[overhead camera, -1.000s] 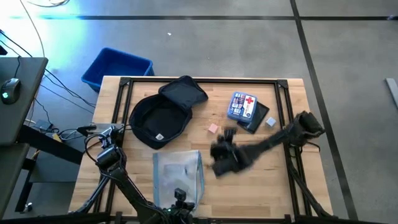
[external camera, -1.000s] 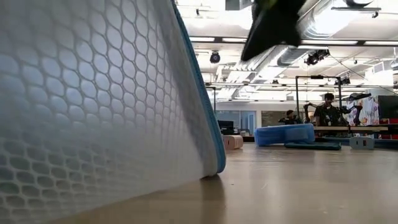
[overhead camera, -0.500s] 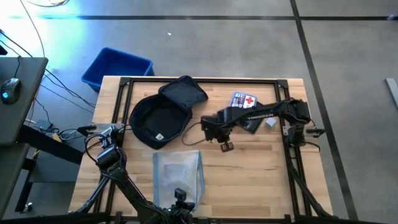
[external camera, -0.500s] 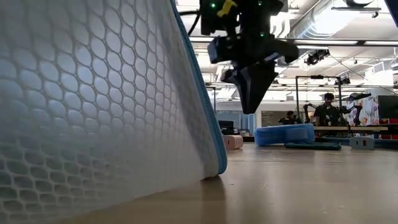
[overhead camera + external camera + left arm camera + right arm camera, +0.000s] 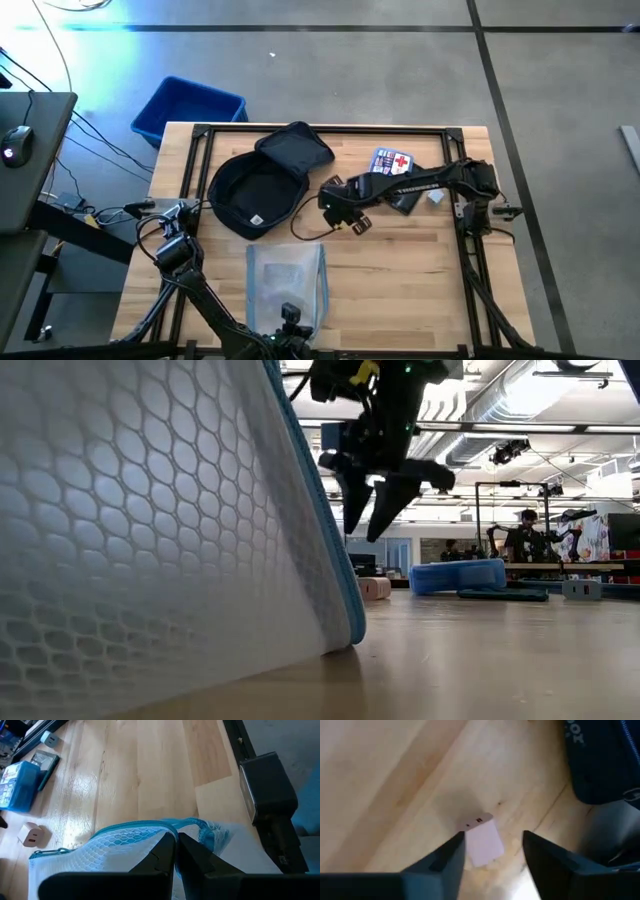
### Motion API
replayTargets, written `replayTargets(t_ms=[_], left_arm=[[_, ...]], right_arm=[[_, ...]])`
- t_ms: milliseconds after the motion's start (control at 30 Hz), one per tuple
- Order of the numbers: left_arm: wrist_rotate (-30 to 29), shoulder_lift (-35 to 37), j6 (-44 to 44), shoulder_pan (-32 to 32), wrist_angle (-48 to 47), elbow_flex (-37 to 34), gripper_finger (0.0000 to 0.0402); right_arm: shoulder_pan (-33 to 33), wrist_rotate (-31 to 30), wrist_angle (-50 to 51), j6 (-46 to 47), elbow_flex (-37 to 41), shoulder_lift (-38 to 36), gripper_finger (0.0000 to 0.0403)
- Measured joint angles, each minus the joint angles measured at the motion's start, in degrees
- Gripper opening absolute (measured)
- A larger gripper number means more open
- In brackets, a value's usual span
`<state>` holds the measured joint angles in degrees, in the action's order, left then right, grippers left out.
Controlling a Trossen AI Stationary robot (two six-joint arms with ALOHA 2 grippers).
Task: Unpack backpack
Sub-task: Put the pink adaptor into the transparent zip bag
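Observation:
The dark navy backpack [image 5: 258,188] lies open at the table's far left, flap thrown back. A small pink cube [image 5: 482,840] sits on the wood to its right and shows in the low view [image 5: 373,588]. My right gripper [image 5: 492,852] hangs open above the cube, pointing steeply down, one finger on either side, clear of it [image 5: 368,515]. At the near edge my left gripper [image 5: 175,851] is shut on a clear mesh pouch with blue trim [image 5: 287,275], which fills the low view's left [image 5: 150,520]. My left gripper pinches the pouch's blue-trimmed edge [image 5: 167,826] between its two shut fingers, coming from the table's near side and slanting down. The pouch stands tilted up, with its lower trimmed edge [image 5: 345,635] resting on the table.
A blue first-aid kit [image 5: 392,165] lies on a dark flat item [image 5: 412,195] at the far right, a small grey block [image 5: 435,196] beside it. A blue bin [image 5: 188,108] stands off the table's far left corner. People show in the room behind [image 5: 527,535].
My right gripper has swung from the table's middle right toward the backpack and the far edge, stopping over the pink cube. It has rolled, tipped to point more steeply down, and opened. The pouch and my left gripper have kept still.

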<state>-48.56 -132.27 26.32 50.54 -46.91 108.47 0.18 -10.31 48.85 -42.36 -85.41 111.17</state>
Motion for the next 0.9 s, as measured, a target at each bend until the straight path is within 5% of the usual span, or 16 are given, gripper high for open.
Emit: replayTargets(t_ms=[233, 500, 700, 900], left_arm=[[0.0, 0.0, -5.5, -0.2, 0.0, 0.0, 0.0000], [0.5, 0.0, -9.5, -2.4, -0.2, 0.0, 0.0000], [4.8, 0.0, -9.5, -4.4, -2.8, 0.0, 0.0000], [3.5, 0.0, -9.0, -4.5, -6.5, 0.0, 0.0000]], right_arm=[[-2.5, -0.1, 0.6, -8.6, 0.0, 5.8, 0.0281], [-7.0, -1.1, 1.6, -11.2, 0.0, 8.7, 0.0272], [-8.4, 3.3, 0.7, -4.5, 0.0, 8.6, 0.0213], [-8.2, 6.2, 2.9, 11.5, 0.0, 8.6, 0.0063]])
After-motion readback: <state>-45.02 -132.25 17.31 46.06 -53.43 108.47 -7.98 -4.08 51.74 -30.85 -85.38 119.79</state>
